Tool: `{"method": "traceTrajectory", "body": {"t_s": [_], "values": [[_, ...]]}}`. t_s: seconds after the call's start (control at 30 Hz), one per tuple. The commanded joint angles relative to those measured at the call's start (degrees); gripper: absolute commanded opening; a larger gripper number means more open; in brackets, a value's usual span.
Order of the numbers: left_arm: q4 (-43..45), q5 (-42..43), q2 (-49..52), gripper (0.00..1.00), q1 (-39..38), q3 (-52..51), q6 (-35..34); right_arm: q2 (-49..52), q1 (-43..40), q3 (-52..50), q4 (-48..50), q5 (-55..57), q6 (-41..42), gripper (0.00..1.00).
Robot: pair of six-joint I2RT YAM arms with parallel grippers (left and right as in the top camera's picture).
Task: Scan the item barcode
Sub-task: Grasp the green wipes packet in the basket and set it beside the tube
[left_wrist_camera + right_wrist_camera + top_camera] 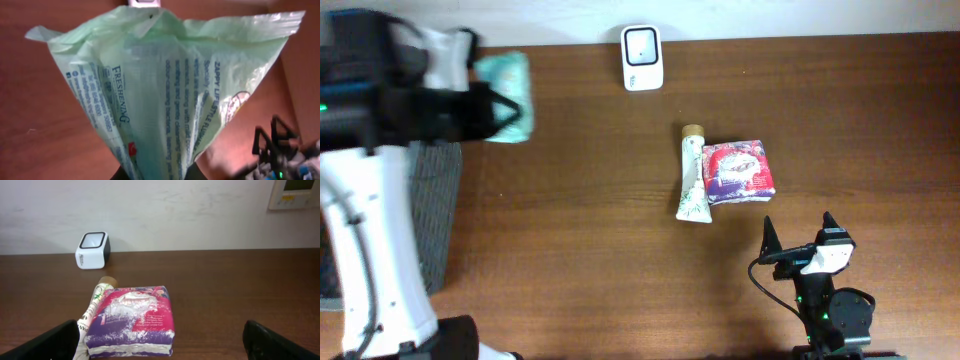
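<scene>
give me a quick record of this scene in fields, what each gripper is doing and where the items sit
left gripper: shut on the green packet, left of the scanner
right gripper: open, empty, near the front edge of the table
green packet: pale, printed text, pinched at one end
scanner: white, at the table's far edge
tube: lying flat against the left side of the red and purple packet
barcode: cannot be made out in any view
</scene>
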Motion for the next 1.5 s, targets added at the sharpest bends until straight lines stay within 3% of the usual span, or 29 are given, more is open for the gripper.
{"method": "traceTrajectory", "body": {"t_s": [0.0, 0.07, 0.13, 0.27, 0.37, 0.47, 0.57, 0.6, 0.63, 0.67, 0.77, 0.83, 1.03, 1.1, 1.17, 1.2, 1.3, 1.4, 1.47], "values": [[11.0, -3.1, 0.5, 0.00, -10.3, -14.1, -8.2, -0.4, 0.3, -0.3, -0.3, 0.0, 0.2, 0.99], [20.9, -13.1, 0.5, 0.00, -15.9, -25.1, -22.3, -0.4, 0.3, -0.3, -0.3, 0.0, 0.2, 0.99], [29.8, -20.5, 0.5, 0.00, -20.6, -33.4, -31.0, -0.4, 0.3, -0.3, -0.3, 0.0, 0.2, 0.99], [51.3, -28.0, 1.3, 0.00, -32.6, -46.7, -34.4, -0.4, 0.3, -0.3, -0.3, 0.0, 0.2, 0.99], [56.6, -34.9, 4.5, 0.00, -37.4, -47.8, -38.2, -0.4, 0.3, -0.3, -0.3, 0.0, 0.2, 0.99], [62.0, -34.9, 11.3, 0.02, -39.7, -47.8, -38.2, -0.4, 0.3, -0.3, -0.3, 0.0, 0.2, 0.99], [65.9, -32.7, 15.3, 0.13, -40.3, -47.8, -38.2, -0.4, 0.3, -0.3, -0.3, 0.0, 0.2, 0.99], [67.3, -31.0, 15.6, 0.23, -40.3, -47.8, -38.2, -0.4, 0.3, -0.3, -0.3, 0.0, 0.2, 0.99], [68.4, -29.5, 15.8, 0.53, -40.3, -47.8, -38.2, -0.4, 0.3, -0.3, -0.3, 0.0, 0.2, 0.99], [68.6, -29.4, 15.8, 0.76, -40.3, -47.5, -37.6, -0.4, 0.3, -0.3, -0.3, 0.0, 0.2, 0.99], [65.9, -25.8, 14.3, 0.91, -38.8, -42.8, -33.8, -0.4, 0.3, -0.3, -0.3, 0.0, 0.2, 0.99], [62.1, -25.3, 11.6, 0.95, -37.0, -38.8, -33.8, -0.4, 0.3, -0.3, -0.3, 0.0, 0.2, 0.99], [45.7, -25.6, -8.8, 0.95, -21.6, -27.8, -24.5, -0.4, 0.3, -0.3, -0.3, 0.0, 0.2, 0.99], [44.9, -25.7, -19.4, 0.99, -9.4, -27.6, -18.3, -0.4, 0.3, -0.3, -0.3, 0.0, 0.2, 0.99], [42.4, -26.3, -24.6, 0.99, 1.6, -27.6, -17.0, -0.4, 0.3, -0.3, -0.3, 0.0, 0.2, 0.99], [40.3, -27.6, -26.8, 0.99, 11.7, -27.6, -17.0, -0.4, 0.3, -0.3, -0.3, 0.0, 0.2, 0.99], [36.4, -29.5, -24.7, 0.99, 28.6, -27.6, -17.8, -0.4, 0.3, -0.3, -0.3, 0.0, 0.2, 0.99], [32.1, -29.9, -17.1, 0.99, 37.2, -27.6, -19.9, -0.4, 0.3, -0.3, -0.3, 0.0, 0.2, 0.99], [27.1, -30.7, -9.1, 0.99, 38.7, -27.6, -19.9, -0.4, 0.3, -0.3, -0.3, 0.0, 0.2, 0.99]]}}
